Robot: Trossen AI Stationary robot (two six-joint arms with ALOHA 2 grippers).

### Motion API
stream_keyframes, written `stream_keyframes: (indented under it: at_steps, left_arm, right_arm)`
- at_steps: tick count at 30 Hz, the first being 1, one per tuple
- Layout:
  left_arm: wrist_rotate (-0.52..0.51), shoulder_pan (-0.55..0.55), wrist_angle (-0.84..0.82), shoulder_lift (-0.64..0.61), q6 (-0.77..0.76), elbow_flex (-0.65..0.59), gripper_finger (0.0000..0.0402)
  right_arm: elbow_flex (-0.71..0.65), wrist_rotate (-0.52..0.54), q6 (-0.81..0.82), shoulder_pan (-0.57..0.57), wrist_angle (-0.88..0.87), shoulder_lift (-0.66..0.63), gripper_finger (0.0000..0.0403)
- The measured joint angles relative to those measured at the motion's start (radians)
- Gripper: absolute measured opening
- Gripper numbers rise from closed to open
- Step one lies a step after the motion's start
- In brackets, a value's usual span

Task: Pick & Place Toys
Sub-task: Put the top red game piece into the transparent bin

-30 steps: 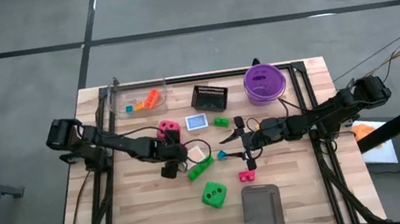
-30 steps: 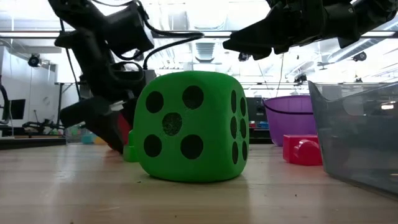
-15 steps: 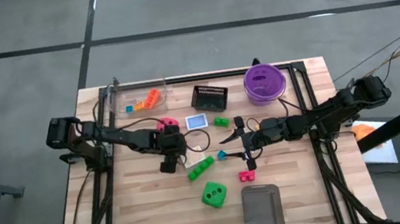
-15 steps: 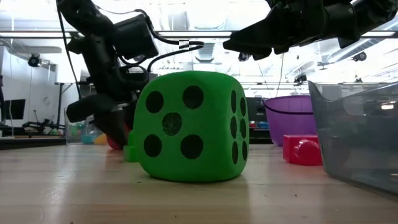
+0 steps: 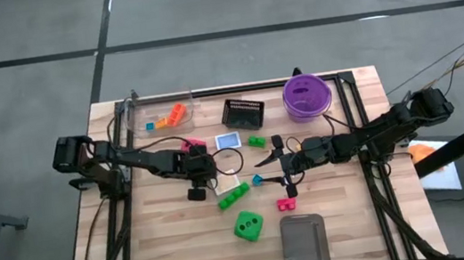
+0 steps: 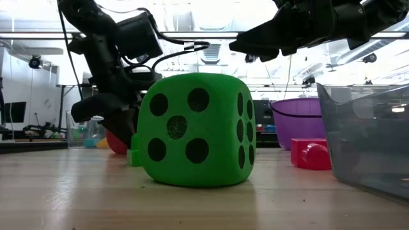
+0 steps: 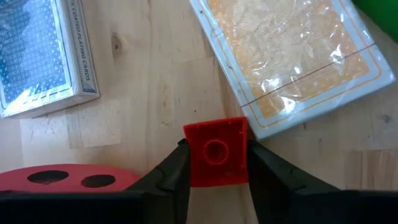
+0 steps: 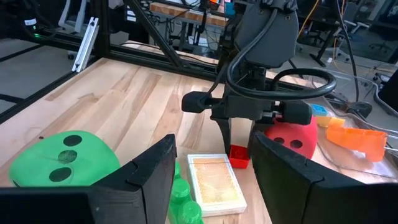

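Note:
A small red brick (image 7: pixel 215 152) lies on the table between an orange picture card (image 7: pixel 289 62) and the red die (image 8: pixel 289 138). My left gripper (image 7: pixel 215 163) is shut on it, left of the table's middle (image 5: pixel 205 173). My right gripper (image 5: pixel 275 167) hovers open to the right of the card, with nothing between its fingers. The green die (image 5: pixel 246 226) sits nearer the front edge. A green brick (image 5: pixel 232 194), a blue-backed card pack (image 7: pixel 40 53), a tiny blue brick (image 5: pixel 257 180) and a red brick (image 5: pixel 287 203) lie around them. My left gripper pinches the small red brick by two opposite side faces (image 7: pixel 191 155) between its two fingers. The fingers (image 8: pixel 225 138) come from above and point down. The brick's bottom rests on the table beside the card's corner.
At the far edge stand a clear tub (image 5: pixel 158 113) with orange and blue pieces, a black mesh basket (image 5: pixel 242 111) and a purple bowl (image 5: pixel 306 95). A grey clear bin (image 5: pixel 305 244) sits at the front edge. Another small green brick (image 5: pixel 256 142) lies near the basket.
My left gripper has gone a little toward the table's far edge, toward the red die, uncovering the orange picture card, and now stands over the small red brick. My right arm has kept still.

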Motion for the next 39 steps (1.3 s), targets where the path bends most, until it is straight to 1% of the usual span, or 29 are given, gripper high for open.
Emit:
stream_keyframes:
  at_steps: [9,12,18,23,25,27,32,35,37,39]
  left_arm:
    - [-0.017,-0.040,0.009,-0.016,-0.050,-0.003,0.0129]
    - [-0.013,-0.057,0.014,-0.038,-0.056,-0.005,0.0123]
    - [-0.019,-0.079,0.027,-0.079,-0.081,-0.005,0.0122]
    - [-0.021,-0.088,0.077,-0.110,-0.081,-0.012,0.0122]
    - [-0.021,-0.090,0.134,-0.126,-0.081,-0.032,0.0122]
    - [-0.008,-0.093,0.226,-0.139,-0.081,-0.063,0.0122]
    - [0.062,-0.096,0.551,-0.179,-0.076,-0.191,0.0122]
    - [0.076,-0.096,0.726,-0.218,-0.069,-0.277,0.0122]
    - [0.076,-0.086,0.804,-0.251,-0.067,-0.323,0.0122]
    - [0.064,-0.068,0.841,-0.298,-0.067,-0.366,0.0122]
  right_arm:
    - [0.000,0.000,0.002,0.000,-0.008,0.000,0.0203]
    - [0.000,0.000,0.003,0.000,-0.008,0.000,0.0203]
    - [0.000,0.000,0.003,0.000,-0.010,0.000,0.0203]
    - [0.000,0.000,0.007,0.000,-0.015,0.000,0.0203]
    - [0.000,0.000,0.008,0.000,-0.018,0.000,0.0203]
    - [0.000,0.000,0.008,0.000,-0.022,0.000,0.0203]
    - [0.000,0.000,0.008,0.000,-0.022,0.000,0.0203]
    - [0.000,0.000,0.011,0.000,-0.023,0.000,0.0203]
    - [0.000,0.000,0.011,0.000,-0.022,0.000,0.0203]
    - [0.000,0.000,0.011,0.000,-0.022,0.000,0.0203]
